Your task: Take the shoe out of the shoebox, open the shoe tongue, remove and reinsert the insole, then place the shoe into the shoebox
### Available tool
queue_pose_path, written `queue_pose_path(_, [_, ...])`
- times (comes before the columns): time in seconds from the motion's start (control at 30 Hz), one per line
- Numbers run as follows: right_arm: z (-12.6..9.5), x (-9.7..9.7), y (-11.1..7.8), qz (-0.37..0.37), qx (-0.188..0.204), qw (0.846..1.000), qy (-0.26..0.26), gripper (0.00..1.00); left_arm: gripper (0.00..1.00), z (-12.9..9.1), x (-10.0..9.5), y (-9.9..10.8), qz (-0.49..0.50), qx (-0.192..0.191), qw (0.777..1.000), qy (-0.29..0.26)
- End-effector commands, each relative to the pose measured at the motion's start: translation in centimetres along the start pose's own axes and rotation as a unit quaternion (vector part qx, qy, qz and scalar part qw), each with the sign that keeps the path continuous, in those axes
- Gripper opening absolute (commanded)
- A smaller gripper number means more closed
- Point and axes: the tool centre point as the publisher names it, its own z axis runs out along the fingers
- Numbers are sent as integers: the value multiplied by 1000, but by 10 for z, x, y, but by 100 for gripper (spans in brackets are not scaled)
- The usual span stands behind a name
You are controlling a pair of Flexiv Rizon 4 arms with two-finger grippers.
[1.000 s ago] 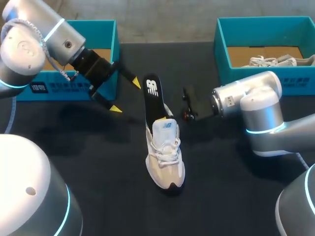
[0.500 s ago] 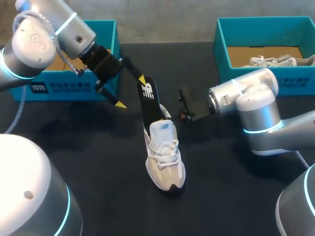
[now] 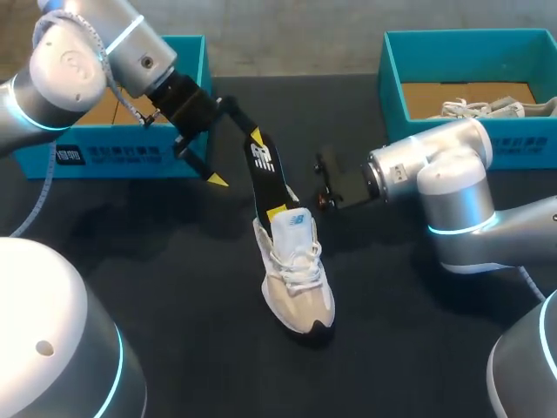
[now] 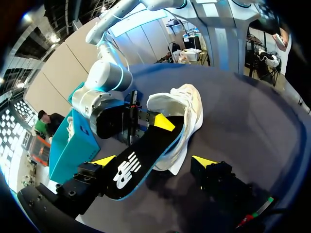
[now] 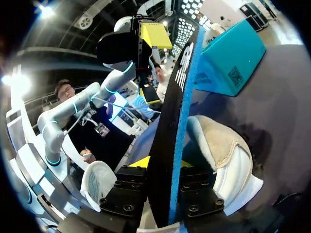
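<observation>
A white sneaker (image 3: 298,283) lies in the middle of the black table, toe toward me. A black insole (image 3: 264,170) sticks up and back out of its heel opening. My right gripper (image 3: 280,209) holds the insole's lower part just above the shoe; in the right wrist view the insole (image 5: 177,111) stands edge-on between the fingers of that gripper (image 5: 167,165), with the sneaker (image 5: 218,150) beyond. My left gripper (image 3: 237,158) is open and straddles the insole's upper end without touching it. The left wrist view shows the insole (image 4: 127,170) running between the left gripper's (image 4: 153,160) spread tips toward the sneaker (image 4: 187,104).
A teal shoebox (image 3: 130,155) stands at the back left, behind my left arm. A second teal shoebox (image 3: 452,131) at the back right holds another pale shoe (image 3: 487,107). Bare black tabletop surrounds the sneaker in front and on both sides.
My left gripper has swung right and now straddles the insole's top. The insole's upper end has leaned a little left, and the sneaker's toe has shifted slightly to the right.
</observation>
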Motion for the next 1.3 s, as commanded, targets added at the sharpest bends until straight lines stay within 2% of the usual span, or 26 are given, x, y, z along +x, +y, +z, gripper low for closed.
queue_pose_path(0.03, [-4, 4, 4, -3, 4, 1000, -4, 26, 100, 1, 3, -1, 0, 1, 1000, -1])
queue_pose_path(0.23, [-11, 8, 10, -14, 6, 1000, -9, 25, 100, 2, 4, -6, 2, 3, 1000, -4])
queue_pose_path(0.37, [-15, 8, 13, -18, 9, 1000, -9, 21, 100, 5, 6, -9, 2, 5, 1000, -4])
queue_pose_path(0.4, [-15, 8, 13, -19, 11, 1000, -9, 17, 100, 5, 6, -9, 1, 6, 1000, -4])
queue_pose_path(0.47, [-16, 8, 13, -19, 15, 1000, -6, 2, 100, 6, 7, -10, 0, 6, 1000, -4])
queue_pose_path(0.5, [-16, 8, 13, -18, 17, 1000, -5, 0, 100, 5, 8, -10, -1, 6, 1000, -5])
queue_pose_path(1.07, [-12, 4, -6, 0, 39, 999, -11, 0, 100, 2, 12, -11, -8, -1, 1000, -13])
queue_pose_path(1.3, [-12, 9, -13, 10, 48, 999, -20, 0, 100, 1, 13, -9, -9, -1, 1000, -12])
